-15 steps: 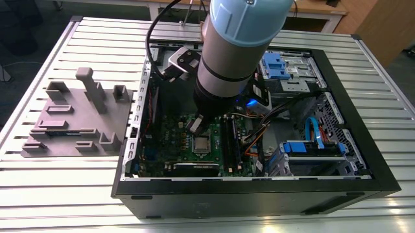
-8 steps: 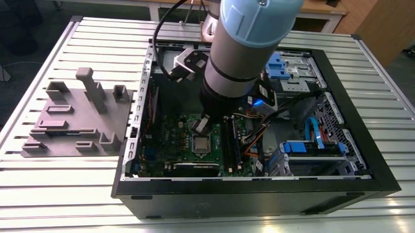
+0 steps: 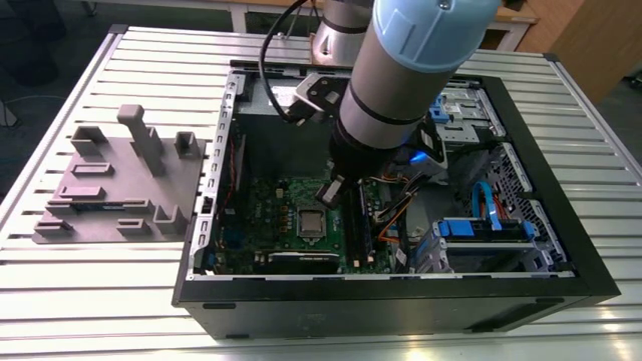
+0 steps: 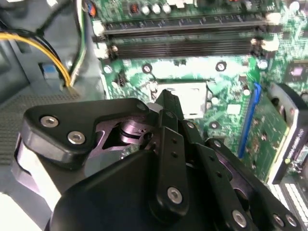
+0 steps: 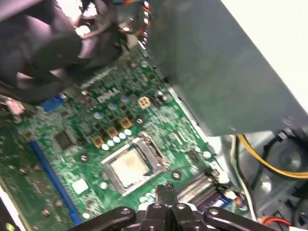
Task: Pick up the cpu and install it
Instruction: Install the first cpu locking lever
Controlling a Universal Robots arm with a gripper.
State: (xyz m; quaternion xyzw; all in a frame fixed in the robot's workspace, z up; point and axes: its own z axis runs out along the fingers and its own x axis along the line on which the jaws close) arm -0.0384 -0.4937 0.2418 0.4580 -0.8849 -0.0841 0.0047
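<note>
Looks like the install step is basically done – the cpu [image 5: 127,166] lies flat inside the socket [image 5: 153,148]. The gripper [image 5: 166,191] hangs just above the socket's edge, tips pinched together and holding nothing. My guess: any next move needs a clean straight lift – no nudging that chip.

An open computer case [image 3: 561,289] lies on a slatted table [image 3: 90,301], a grey fixture [image 3: 120,188] beside it.
</note>
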